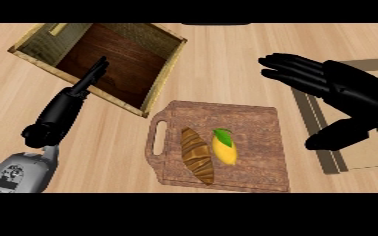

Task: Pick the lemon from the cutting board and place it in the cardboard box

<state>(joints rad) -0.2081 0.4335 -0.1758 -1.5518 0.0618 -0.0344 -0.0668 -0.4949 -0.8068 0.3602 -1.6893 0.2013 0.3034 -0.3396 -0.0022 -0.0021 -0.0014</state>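
Lemon point(224, 148) lies lengthwise on the cutting board point(251, 117), beside a croissant point(197, 155); right hand point(325, 87), spread and holding nothing, hovers off the board's right corner, nearer than the open left hand point(70, 105).

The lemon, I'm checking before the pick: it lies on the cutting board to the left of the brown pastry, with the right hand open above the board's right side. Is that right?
Not quite. In the head view the lemon lies to the right of the brown pastry, not the left. The rest holds: both are on the cutting board, and the right hand is open above the board's right side.
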